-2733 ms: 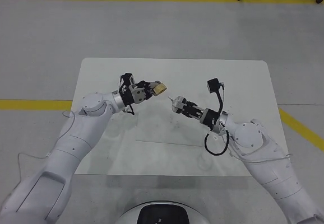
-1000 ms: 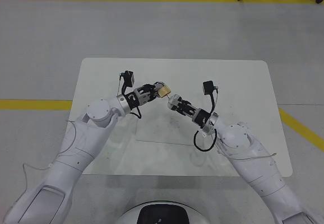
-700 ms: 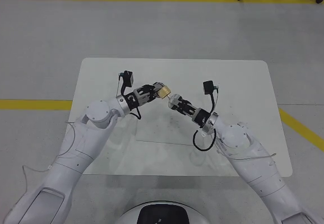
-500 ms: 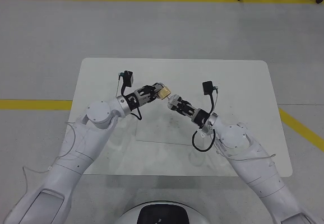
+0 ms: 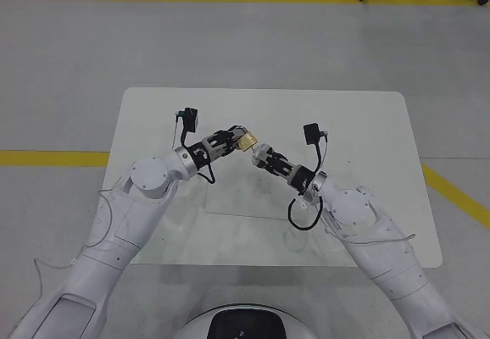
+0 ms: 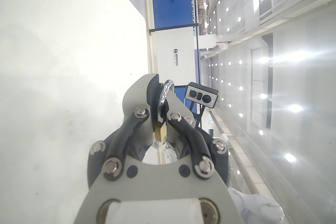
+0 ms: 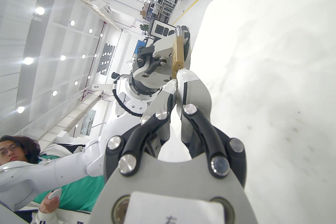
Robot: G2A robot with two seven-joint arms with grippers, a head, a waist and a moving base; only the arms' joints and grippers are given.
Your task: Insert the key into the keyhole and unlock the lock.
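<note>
Above table [image 5: 355,110], left gripper [image 6: 162,100] clamps lock [image 7: 178,55]

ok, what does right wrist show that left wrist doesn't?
Right wrist view: the padlock side-on, its brass body at full length. The right gripper has its jaws shut on the key, tips against the body's end opposite the shackle; the blade is hidden.
Left wrist view: the silver shackle at the left gripper's tips, a sliver of brass body, and the black camera box on the other arm.
Both: the padlock held in the left gripper above the white table.
</note>
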